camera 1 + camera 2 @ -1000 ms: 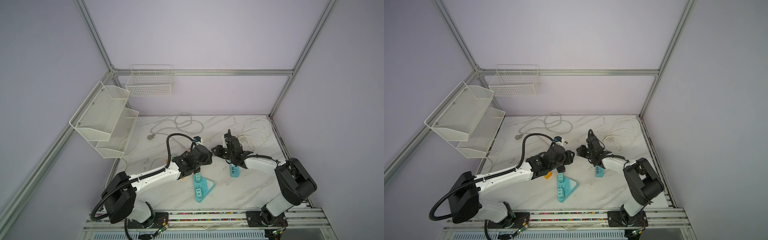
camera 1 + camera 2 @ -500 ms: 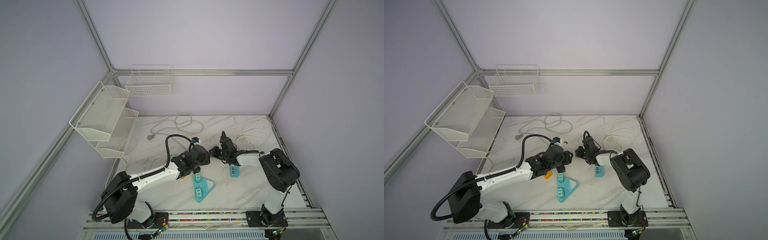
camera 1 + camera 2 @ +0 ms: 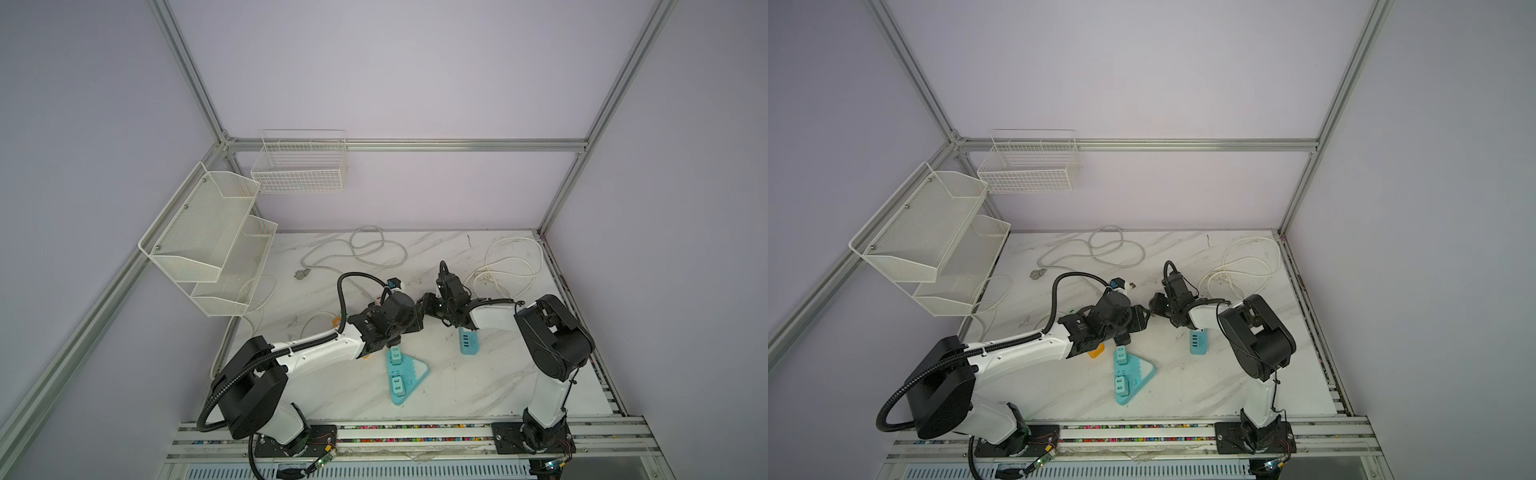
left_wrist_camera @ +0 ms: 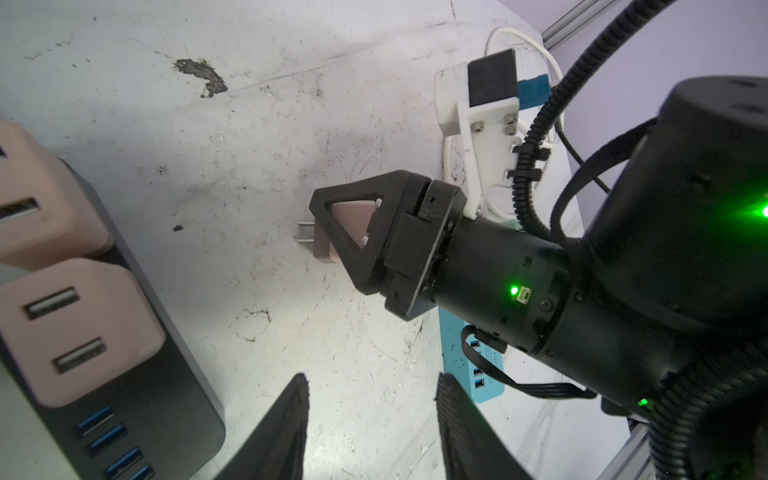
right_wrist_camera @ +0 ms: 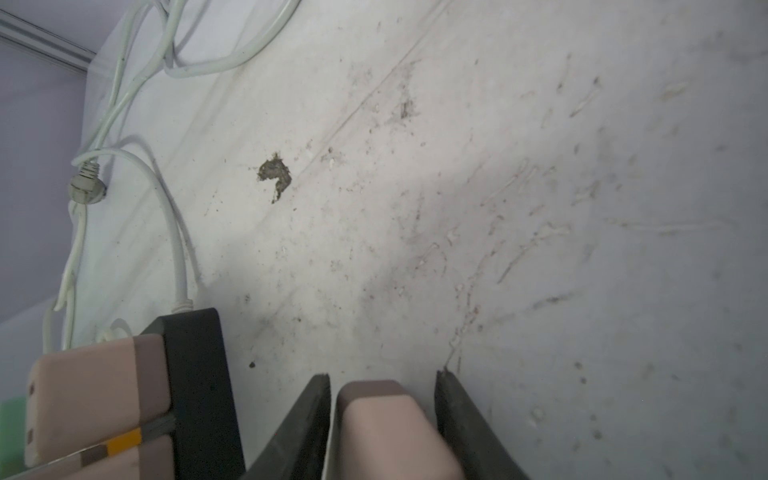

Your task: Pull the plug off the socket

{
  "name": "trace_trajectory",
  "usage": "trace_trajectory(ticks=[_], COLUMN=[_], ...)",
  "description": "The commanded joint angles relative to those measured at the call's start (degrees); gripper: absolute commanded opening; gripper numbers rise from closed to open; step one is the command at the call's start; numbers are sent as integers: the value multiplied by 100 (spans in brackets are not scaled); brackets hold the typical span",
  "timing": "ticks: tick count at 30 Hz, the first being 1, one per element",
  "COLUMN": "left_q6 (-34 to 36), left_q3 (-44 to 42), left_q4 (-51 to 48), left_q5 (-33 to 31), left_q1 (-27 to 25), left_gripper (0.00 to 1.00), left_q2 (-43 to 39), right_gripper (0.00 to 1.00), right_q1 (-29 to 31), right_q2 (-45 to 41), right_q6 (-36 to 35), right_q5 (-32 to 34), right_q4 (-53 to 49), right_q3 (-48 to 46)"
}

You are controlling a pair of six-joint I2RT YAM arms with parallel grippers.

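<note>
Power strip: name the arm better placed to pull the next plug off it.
Probably left. The left gripper is open and empty beside the power strip, which holds two seated plugs. The right gripper has the pulled plug between its jaws.

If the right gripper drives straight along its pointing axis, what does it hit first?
Likely the bare tabletop, near the dark stain: the right gripper angles down at it, the plug between its jaws leading. Depth is unclear.
</note>
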Motion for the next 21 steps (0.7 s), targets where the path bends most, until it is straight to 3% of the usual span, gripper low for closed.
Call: trace_trajectory(ticks=[1, 11, 21], left_q6=[-71, -121, -509], left_q3=[-170, -166, -143], left_q4=[272, 497, 1151], left_q5=[57, 287, 887], left_q1=[26, 27, -3], left_gripper=[51, 54, 57], left_q2=[-90, -83, 237], right_gripper=[49, 62, 67], right_q1=[34, 34, -18], right_q2=[-169, -640, -1734], right_q6=[-122, -293, -498], right_q5=[216, 318, 536], right_q4=[-390, -801, -1437], right_q3=[208, 309, 310])
